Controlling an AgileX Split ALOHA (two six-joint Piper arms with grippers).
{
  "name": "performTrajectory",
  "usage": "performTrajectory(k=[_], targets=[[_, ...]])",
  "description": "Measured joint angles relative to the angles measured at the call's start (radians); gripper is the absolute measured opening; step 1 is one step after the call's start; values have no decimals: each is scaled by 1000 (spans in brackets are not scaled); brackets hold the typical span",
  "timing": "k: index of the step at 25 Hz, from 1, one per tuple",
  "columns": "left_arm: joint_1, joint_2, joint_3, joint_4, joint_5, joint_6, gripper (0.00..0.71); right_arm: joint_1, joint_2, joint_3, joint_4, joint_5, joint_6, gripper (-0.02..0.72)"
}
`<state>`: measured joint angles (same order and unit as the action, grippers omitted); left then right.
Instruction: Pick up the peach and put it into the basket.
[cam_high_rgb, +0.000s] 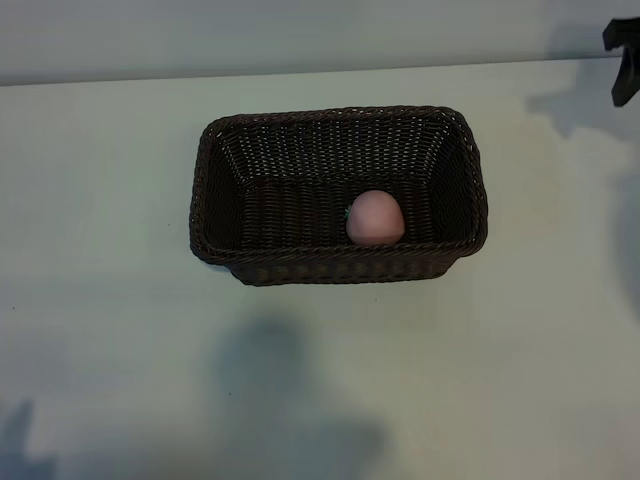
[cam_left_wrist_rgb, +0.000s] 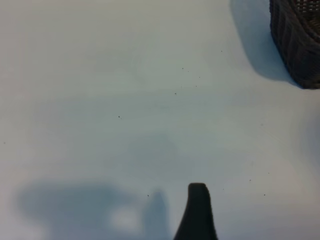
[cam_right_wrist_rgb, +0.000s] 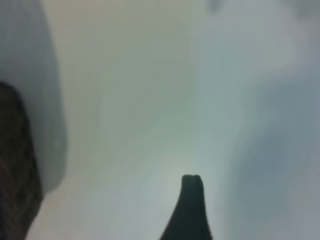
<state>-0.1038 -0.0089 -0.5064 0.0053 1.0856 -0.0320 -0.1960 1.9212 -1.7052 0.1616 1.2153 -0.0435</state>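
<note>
The pale pink peach (cam_high_rgb: 375, 217) lies inside the dark brown wicker basket (cam_high_rgb: 215, 190), against its near wall and right of the middle. The basket stands in the middle of the white table. Neither gripper is near the peach or holds anything. In the left wrist view only one dark finger (cam_left_wrist_rgb: 198, 212) of my left gripper shows, hanging over bare table, with a corner of the basket (cam_left_wrist_rgb: 297, 40) well away from it. In the right wrist view one dark finger (cam_right_wrist_rgb: 191, 210) of my right gripper shows above bare table, with the basket's wall (cam_right_wrist_rgb: 15, 165) off to one side.
A dark part of the right arm (cam_high_rgb: 623, 60) sticks into the exterior view at the far right edge. The table's back edge (cam_high_rgb: 300, 72) runs behind the basket. Arm shadows lie on the near table.
</note>
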Motion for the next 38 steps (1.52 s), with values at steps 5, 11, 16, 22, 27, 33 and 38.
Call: performTrajectory(k=[5,11,16,22,27,33,38], targets=[[0,0,0,7,0,0,595,0,-132,13,26,0,-1,595],[0,0,0,-5,0,0,594,0,-403,120,29,1,-2,595],[0,0,0,-5,0,0,594,0,-698,263,23,2,-3,595],[0,0,0,-5,0,0,594,0,-1077,422,19,-9,-2,595],[0,0,0,-5,0,0,594,0,-1353,525,19,-53,-2,595],[0,0,0,-5,0,0,594,9,-1585,651,18,-117,-2,586],[0,0,0,-5,0,0,594,67,-1713,791,16,-141,-2,547]])
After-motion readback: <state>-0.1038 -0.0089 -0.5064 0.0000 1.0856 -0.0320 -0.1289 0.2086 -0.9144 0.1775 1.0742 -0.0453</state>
